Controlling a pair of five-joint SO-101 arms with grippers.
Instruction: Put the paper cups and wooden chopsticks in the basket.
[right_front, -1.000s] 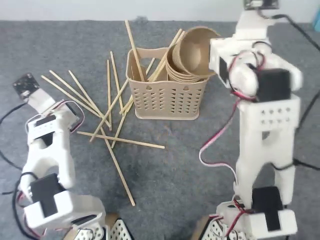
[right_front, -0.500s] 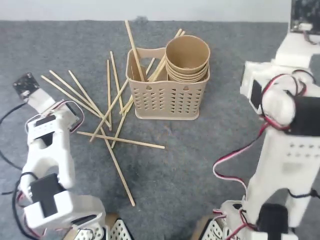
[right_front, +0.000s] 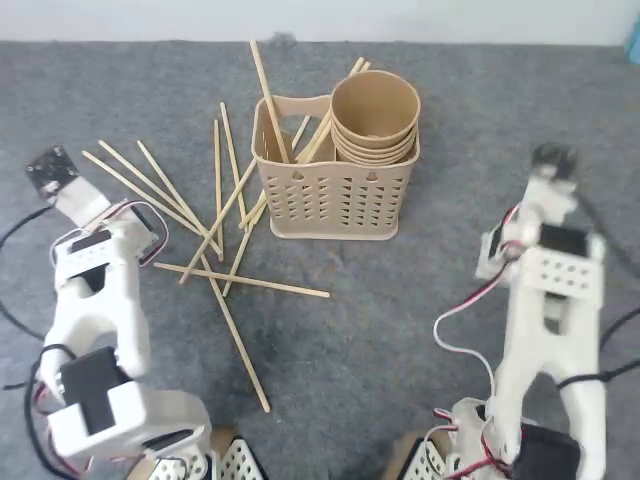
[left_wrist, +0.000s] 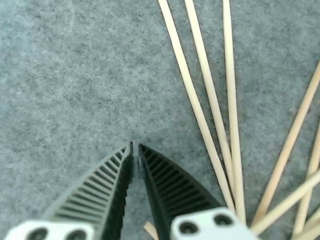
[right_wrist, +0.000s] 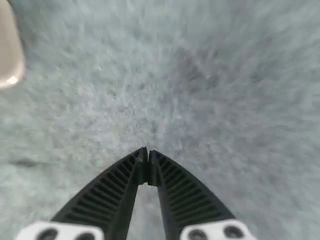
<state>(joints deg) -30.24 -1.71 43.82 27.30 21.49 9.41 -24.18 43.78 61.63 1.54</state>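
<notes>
Seen from above, a stack of paper cups (right_front: 375, 105) sits inside the basket (right_front: 330, 195) at the middle of the grey worktop (right_front: 400, 330), with a few wooden chopsticks leaning in beside it. Loose chopsticks (right_front: 243, 281) lie scattered on the left arm's side. The left pincer (left_wrist: 135, 146) is clenched and empty, just beside several sticks. The right pincer (right_wrist: 147, 150) is clenched and empty over bare worktop. The cups look done; next, the left pincer likely needs to spread and close on one stick
</notes>
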